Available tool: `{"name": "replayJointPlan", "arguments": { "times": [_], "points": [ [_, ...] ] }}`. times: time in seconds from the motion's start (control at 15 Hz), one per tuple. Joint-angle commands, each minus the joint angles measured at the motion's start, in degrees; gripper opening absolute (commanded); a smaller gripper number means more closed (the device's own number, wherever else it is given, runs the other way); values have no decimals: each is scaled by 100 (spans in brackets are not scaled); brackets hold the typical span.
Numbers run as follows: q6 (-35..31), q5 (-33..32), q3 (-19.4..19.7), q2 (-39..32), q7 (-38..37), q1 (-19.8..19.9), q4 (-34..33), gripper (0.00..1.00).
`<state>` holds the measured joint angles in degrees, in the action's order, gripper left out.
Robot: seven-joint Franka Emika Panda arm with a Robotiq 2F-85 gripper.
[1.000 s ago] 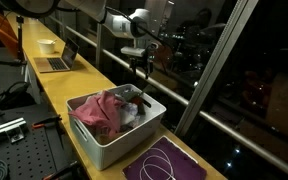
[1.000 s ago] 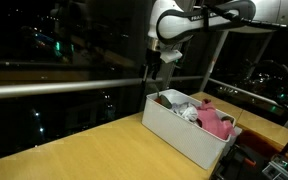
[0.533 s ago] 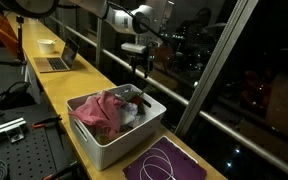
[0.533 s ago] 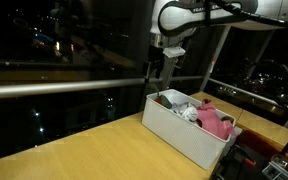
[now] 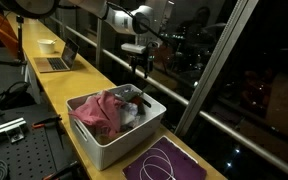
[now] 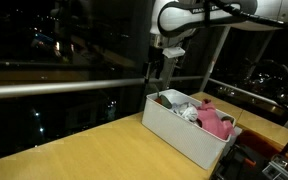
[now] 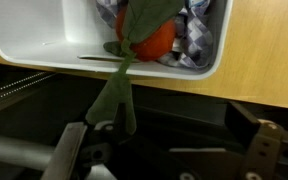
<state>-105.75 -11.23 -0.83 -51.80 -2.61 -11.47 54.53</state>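
Hovering with my claw point(image 7: 166, 146) spread wide, nothing clamped; green cloth point(image 7: 119, 85) runs lengthwise from between my fingers point(image 7: 72, 150) up-frame into the white bin point(image 7: 44, 45).

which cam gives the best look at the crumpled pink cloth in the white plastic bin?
An exterior view: the crumpled pink cloth lies large and unblocked in the white plastic bin. In an exterior view too, the cloth looks smaller, heaped above the bin's rim. The wrist view shows a bin corner, no pink.
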Motion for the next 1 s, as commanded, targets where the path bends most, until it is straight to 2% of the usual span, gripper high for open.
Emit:
{"name": "replayJointPlan", "arguments": {
  "times": [0.0,0.93],
  "points": [
    [-89,-112,95,-245,-72,-34,-262,100],
    [-468,-502,568,-1362,4,0,-1264,100]
  ]
}}
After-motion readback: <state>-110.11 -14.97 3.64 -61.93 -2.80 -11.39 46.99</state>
